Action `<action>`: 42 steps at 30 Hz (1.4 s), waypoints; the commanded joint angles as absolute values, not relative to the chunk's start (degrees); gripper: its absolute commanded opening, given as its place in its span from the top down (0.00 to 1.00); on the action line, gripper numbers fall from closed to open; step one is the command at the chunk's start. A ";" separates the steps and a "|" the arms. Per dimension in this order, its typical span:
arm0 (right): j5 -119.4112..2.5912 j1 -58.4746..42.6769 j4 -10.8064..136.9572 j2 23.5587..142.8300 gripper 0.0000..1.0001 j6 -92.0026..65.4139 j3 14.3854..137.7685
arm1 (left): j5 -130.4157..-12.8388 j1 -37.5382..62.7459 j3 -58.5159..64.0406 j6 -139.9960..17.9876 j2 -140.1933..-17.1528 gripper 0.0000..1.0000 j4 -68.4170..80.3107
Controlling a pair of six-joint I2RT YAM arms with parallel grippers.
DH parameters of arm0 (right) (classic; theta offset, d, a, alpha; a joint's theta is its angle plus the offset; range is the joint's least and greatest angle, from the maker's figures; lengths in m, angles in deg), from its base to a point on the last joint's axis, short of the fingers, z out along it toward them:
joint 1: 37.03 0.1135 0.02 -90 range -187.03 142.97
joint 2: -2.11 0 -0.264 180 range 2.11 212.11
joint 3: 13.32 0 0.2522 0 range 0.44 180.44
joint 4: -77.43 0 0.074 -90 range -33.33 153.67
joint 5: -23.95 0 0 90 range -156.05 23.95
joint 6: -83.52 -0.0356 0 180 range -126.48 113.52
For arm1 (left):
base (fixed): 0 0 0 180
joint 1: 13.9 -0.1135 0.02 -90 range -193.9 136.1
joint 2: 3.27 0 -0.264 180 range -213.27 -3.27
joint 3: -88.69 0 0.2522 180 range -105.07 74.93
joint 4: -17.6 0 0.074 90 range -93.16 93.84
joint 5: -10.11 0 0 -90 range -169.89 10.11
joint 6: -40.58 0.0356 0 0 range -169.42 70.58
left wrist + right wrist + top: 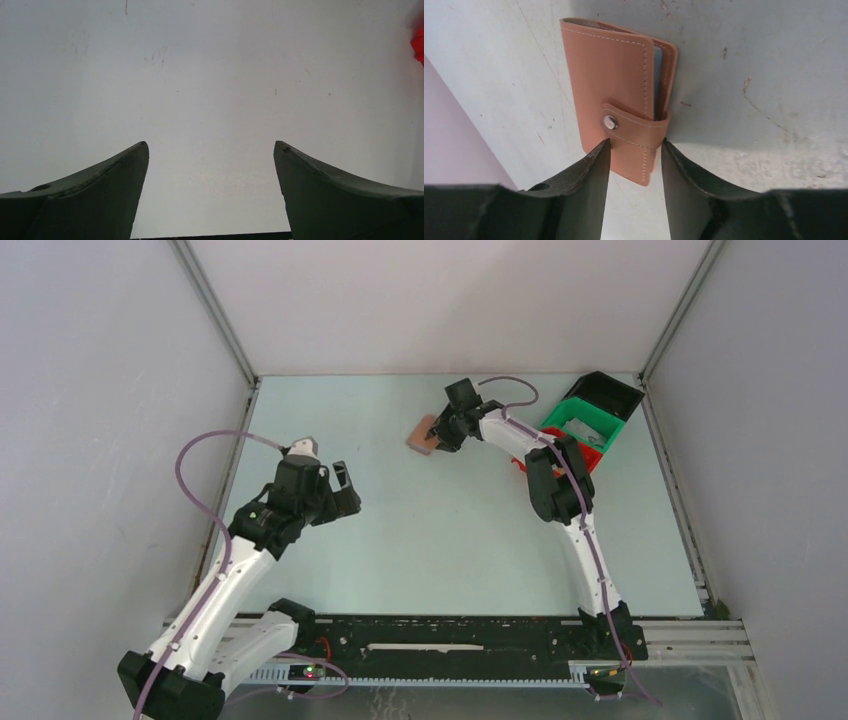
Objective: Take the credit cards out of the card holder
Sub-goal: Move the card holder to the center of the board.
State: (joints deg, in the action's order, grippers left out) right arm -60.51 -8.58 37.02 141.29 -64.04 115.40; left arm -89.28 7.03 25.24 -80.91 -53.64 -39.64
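Observation:
The card holder (616, 75), a brown leather wallet, lies folded on the table with its strap tab (634, 127) snapped over the front. A pale blue-grey edge of the credit cards (657, 82) shows in its open side; the rest of them is hidden. My right gripper (635, 142) straddles the holder's near end. Its fingertips sit at the strap's two sides, and whether they press it is unclear. From above, the card holder (420, 433) lies at the far middle under the right gripper (441, 435). My left gripper (345, 488) hovers open at mid-left, and between its fingers (125, 170) is only bare table.
A green bin (583, 425), a black bin (605, 393) and a red bin (592, 462) are stacked at the far right, beside the right arm. A red blur (419, 45) shows at the left wrist view's right edge. Enclosure walls ring the table.

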 commanded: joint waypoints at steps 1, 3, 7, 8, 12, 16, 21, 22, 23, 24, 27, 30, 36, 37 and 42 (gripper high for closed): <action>-58.84 -8.02 40.90 142.43 0.58 -68.22 117.60 | -91.33 7.11 22.32 -79.72 -53.42 0.00 -40.16; -58.96 -8.02 41.57 141.73 0.83 -68.45 116.69 | -91.50 7.11 22.35 -79.66 -53.38 0.00 -40.38; -58.86 -8.03 44.24 138.26 1.00 -67.24 111.94 | -91.69 7.11 22.71 -79.79 -53.10 0.00 -40.54; -58.40 -8.03 44.47 137.00 1.00 -66.34 110.79 | -91.59 7.11 22.66 -79.85 -53.02 0.00 -40.55; -55.22 -7.19 46.50 130.19 1.00 -62.06 101.75 | -92.02 7.11 22.03 -79.45 -53.12 0.00 -40.60; -50.96 -5.68 53.20 118.09 1.00 -60.59 83.21 | -92.98 7.11 20.38 -78.32 -53.82 0.00 -41.14; -48.92 -1.82 56.15 104.24 1.00 -60.13 63.21 | -91.14 7.11 19.08 -77.97 -53.71 0.00 -42.04; -49.19 -0.06 56.36 102.02 1.00 -60.28 59.95 | -90.16 7.11 19.20 -78.19 -53.51 0.00 -41.81; -49.81 1.29 56.42 99.77 1.00 -60.77 56.97 | -88.79 7.11 19.67 -78.24 -53.23 0.00 -41.38; -50.57 2.84 56.64 97.67 1.00 -61.32 54.28 | -87.28 7.11 20.27 -78.44 -52.93 0.00 -40.81; -55.61 7.10 56.00 92.06 1.00 -62.83 48.22 | -82.55 7.13 23.03 -79.96 -52.09 0.00 -38.67; -62.42 10.38 53.96 87.61 1.00 -62.81 45.18 | -79.10 7.20 27.70 -81.79 -51.44 0.00 -35.19; -73.25 13.98 48.83 83.49 0.49 -59.84 46.13 | -75.07 7.29 31.75 -84.85 -54.28 0.00 -32.26; -75.49 15.43 47.15 83.74 0.49 -59.12 47.43 | -75.21 7.29 32.18 -85.36 -54.81 0.00 -32.04; -84.81 21.05 38.45 89.06 0.50 -54.77 57.39 | -73.84 8.32 33.55 -89.11 -58.45 0.00 -30.22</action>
State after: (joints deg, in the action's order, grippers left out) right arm -73.89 16.97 44.73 86.10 -59.17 49.46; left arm -76.23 7.21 32.65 -85.02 -56.48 -33.91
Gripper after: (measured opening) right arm 0.505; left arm 0.996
